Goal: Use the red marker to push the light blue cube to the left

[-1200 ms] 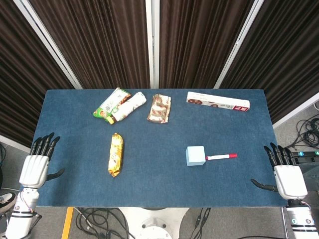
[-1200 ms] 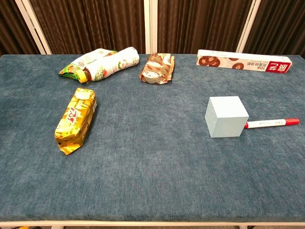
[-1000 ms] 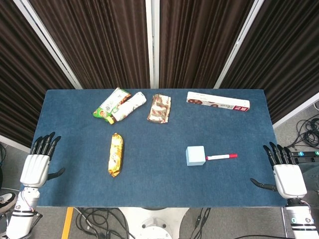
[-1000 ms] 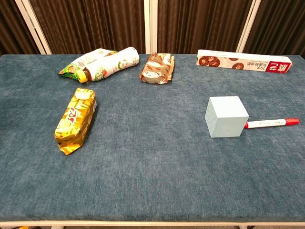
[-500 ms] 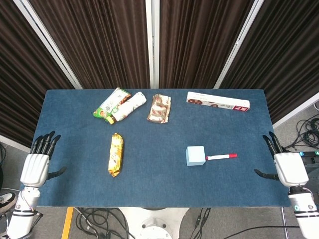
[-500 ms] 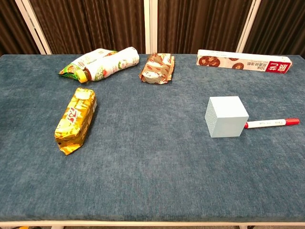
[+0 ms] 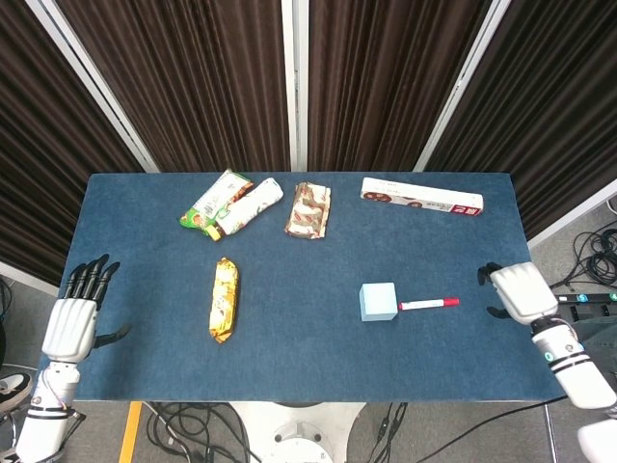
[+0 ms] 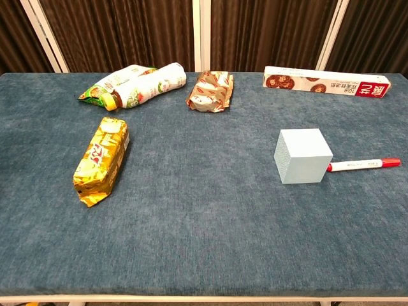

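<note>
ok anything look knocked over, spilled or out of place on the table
Nothing stands out. The red marker lies flat with its tip against the light blue cube, and the snack packets and long box lie intact, nothing spilled.

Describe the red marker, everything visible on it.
The red marker is a slim pen with a white barrel, a red cap at its right end and a red tip end at its left. It lies flat on the blue table, roughly left to right, with its left end up against the right side of the light blue cube; actual contact cannot be confirmed. No hand touches it: the right hand is to its right, apart from it.
</note>
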